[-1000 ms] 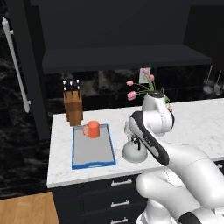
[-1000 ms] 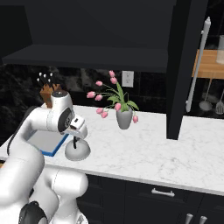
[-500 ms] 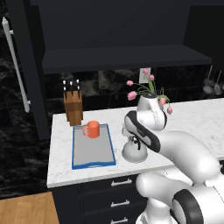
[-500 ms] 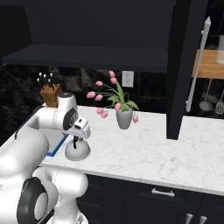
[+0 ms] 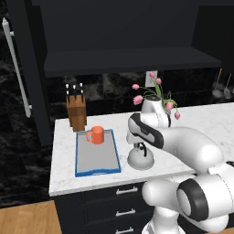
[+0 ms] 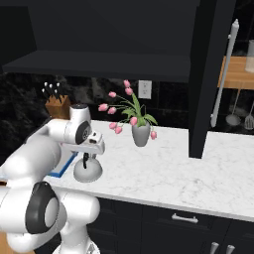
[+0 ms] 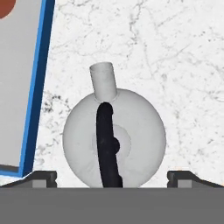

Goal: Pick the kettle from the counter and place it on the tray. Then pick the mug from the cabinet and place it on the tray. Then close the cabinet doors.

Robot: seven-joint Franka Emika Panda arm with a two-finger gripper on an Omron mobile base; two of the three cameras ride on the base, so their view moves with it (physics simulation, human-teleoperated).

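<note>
one squat silver-grey kettle with a black arched handle (image 5: 140, 157), one small orange mug (image 5: 96, 135), one flat grey tray with a blue rim (image 5: 97, 157), one brown wooden knife block (image 5: 76, 112), one grey vase of pink tulips (image 6: 141, 134), two tall black cabinet doors (image 6: 211, 74) with silver bar handles, one far left, one far right

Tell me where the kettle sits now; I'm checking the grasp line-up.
The kettle stands on the counter just right of the tray, apart from its blue rim, directly beneath the open gripper.
</note>
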